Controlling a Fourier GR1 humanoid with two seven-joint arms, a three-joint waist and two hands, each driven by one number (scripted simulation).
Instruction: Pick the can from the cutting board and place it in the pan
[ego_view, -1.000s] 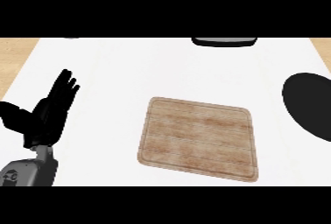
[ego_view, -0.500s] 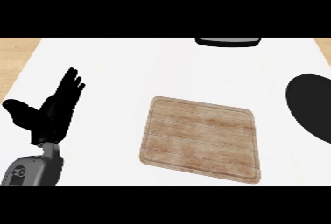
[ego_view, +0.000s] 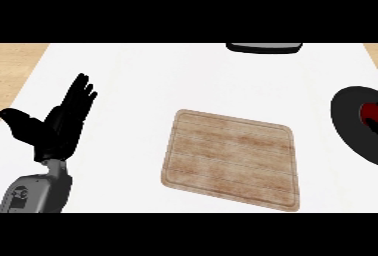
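**Left hand open at counter's edge, can held over pan**

Left hand (ego_view: 57, 127) stands at the left side of the white counter (ego_view: 148, 75), fingers straight and pointing up and away, thumb spread out to the left — wide open, holding nothing. Its grey forearm (ego_view: 37, 192) comes in from the lower left corner. The hand is well apart from the board (ego_view: 232, 159), which lies near the middle of the counter, a pale wooden slab with rounded corners, turned slightly askew. Its top is bare.

At the right edge the black pan (ego_view: 351, 125) shows only in part, cut off by the frame. Over it a patch of red is visible — the can (ego_view: 368, 114), held above the pan, though most of it falls outside the view and its pose cannot be told. Pan and board are apart, with a strip of white counter between them.

At the far edge of the counter, right of centre, a grey, flat object with a black rim (ego_view: 263, 47) is partly cut off. Light wood (ego_view: 18, 62) shows beyond the counter's left side. Of the right hand, only a bit of the black fingers shows, on the can.
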